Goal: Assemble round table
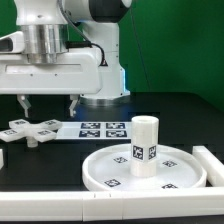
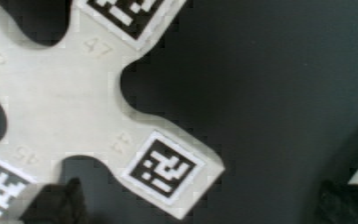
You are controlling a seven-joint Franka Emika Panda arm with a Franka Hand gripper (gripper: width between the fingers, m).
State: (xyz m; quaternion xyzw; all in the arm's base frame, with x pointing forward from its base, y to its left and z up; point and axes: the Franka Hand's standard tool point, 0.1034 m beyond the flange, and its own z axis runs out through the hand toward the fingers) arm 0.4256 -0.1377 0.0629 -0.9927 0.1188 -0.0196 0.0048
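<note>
The round disc sits in front, the post upright on it. The cross-shaped piece lies flat at its ten o'clock, directly under the gripper, which is spread wide and empty.

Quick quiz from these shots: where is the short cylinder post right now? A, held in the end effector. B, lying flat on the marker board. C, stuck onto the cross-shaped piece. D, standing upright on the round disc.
D: the cylinder post stands upright on the round disc, while the open end effector hangs over the cross-shaped piece.
</note>
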